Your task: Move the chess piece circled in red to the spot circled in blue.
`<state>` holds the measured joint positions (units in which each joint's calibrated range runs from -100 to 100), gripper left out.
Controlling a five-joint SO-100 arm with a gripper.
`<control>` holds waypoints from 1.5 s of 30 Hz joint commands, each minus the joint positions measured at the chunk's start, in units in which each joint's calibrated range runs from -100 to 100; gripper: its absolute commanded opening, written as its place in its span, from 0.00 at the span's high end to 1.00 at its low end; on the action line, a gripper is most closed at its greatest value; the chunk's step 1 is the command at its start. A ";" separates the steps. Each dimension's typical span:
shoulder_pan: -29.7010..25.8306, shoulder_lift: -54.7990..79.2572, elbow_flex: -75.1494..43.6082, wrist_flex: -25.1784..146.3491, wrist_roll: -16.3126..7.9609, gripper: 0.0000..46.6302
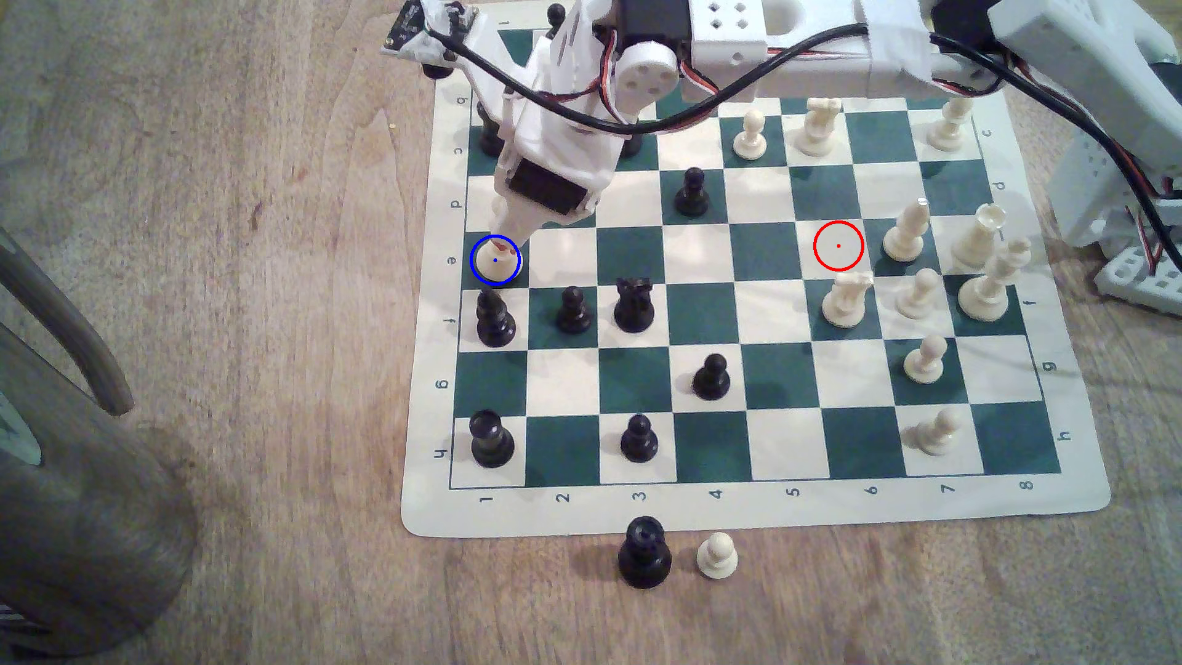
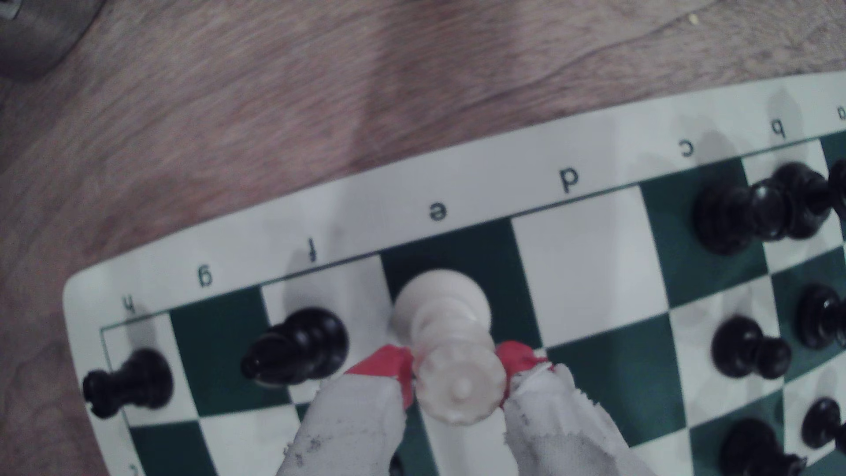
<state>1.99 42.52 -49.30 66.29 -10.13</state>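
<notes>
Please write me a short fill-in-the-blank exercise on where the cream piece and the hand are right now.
1. The cream queen stands on a dark ____ square.
2. The blue ring lies in the row lettered ____.
3. The hand has its red-tipped fingers on either side of the queen's ____.
4. The white square inside the red ring is ____.

Missing words: green; e; crown; empty

Claw [image 1: 505, 252] over cream piece [image 1: 497, 267] — inside blue ring [image 1: 473, 259].
</notes>
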 commanded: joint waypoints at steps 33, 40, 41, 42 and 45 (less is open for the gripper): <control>1.65 -1.86 -4.73 -1.92 -0.68 0.47; 1.65 -6.19 -3.19 -1.43 -1.12 0.44; 1.49 -7.21 -1.92 -1.68 -1.17 0.44; 1.41 -7.97 -0.93 -1.92 -1.22 0.44; 1.33 -11.11 1.88 -2.99 -1.42 0.44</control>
<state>2.95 42.61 -48.12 64.86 -11.16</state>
